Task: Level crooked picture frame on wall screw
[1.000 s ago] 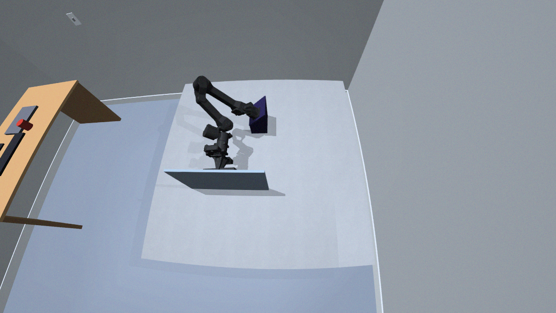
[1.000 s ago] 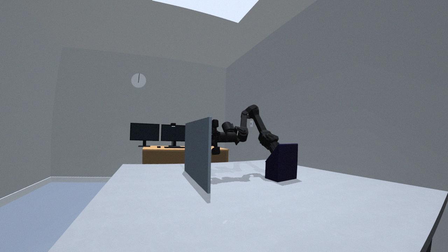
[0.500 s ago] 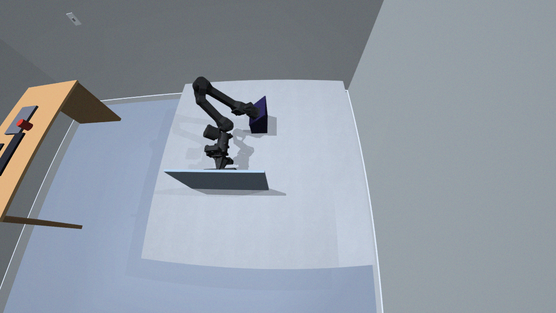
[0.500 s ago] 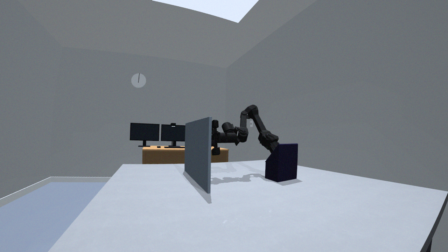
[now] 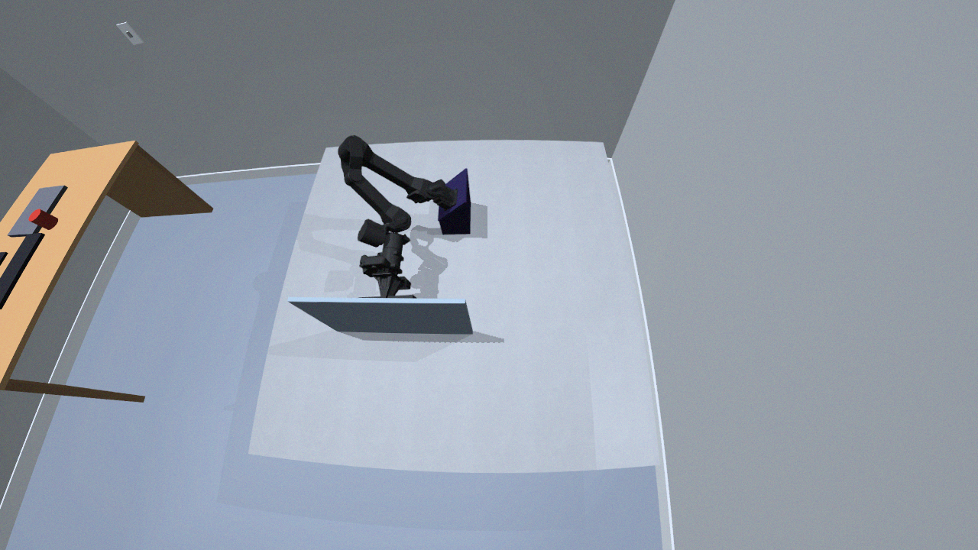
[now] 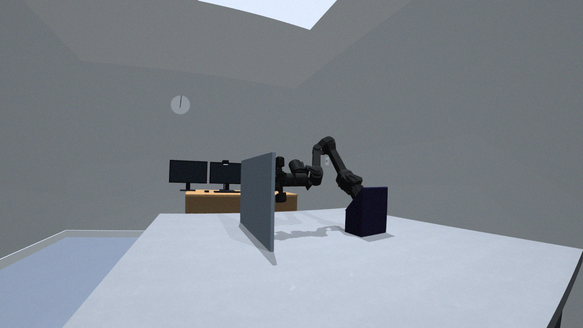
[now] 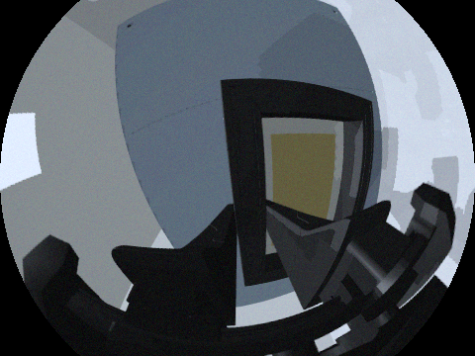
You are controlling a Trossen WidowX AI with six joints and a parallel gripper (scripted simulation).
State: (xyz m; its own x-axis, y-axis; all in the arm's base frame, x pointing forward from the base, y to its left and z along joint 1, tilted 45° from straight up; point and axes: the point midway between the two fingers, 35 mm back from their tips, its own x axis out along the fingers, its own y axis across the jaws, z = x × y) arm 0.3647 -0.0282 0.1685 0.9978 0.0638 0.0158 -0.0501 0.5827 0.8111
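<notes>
A: Where is the frame, approx.?
B: The black rectangular picture frame (image 5: 410, 296) (image 7: 240, 148) is set against the upright blue-grey flat panel (image 5: 403, 316) (image 6: 257, 199) (image 7: 168, 99). It's seen edge-on as a thin dark strip just left of ctr. in the top view, and right of ctr. in the wrist view. In the ext. view it's hidden by the panel.
A: And the black two-fingered end effector (image 5: 387, 283) (image 6: 278, 179) (image 7: 247, 208)?
B: Closed to a narrow gap, w/ one side bar of the frame pinched between its fingers. In the wrist view, the bar's lower part is flanked by a finger on each side. The tips are hidden in the ext. view.
A: Is it hanging level?
B: Can't be told; the wrist view is slanted & curved. The screw is hidden too.
A: What's inside the frame?
B: A flat ochre rectangle (image 7: 303, 168) w/ a pale border, partly covered at the bottom by the right-hand finger in that view.
A: Arm?
B: The black jointed robot arm (image 5: 391, 172) (image 6: 338, 159) is bent, its elbow raised in the ext. view. It's joined to the dark purple block w/ a sloped face (image 5: 454, 222) (image 6: 366, 212), upper ctr. in the top view & right of ctr. in the ext. one. The block is carried by the pale grey flat-topped desk (image 5: 533, 383) (image 6: 326, 277) (image 7: 406, 49).
</notes>
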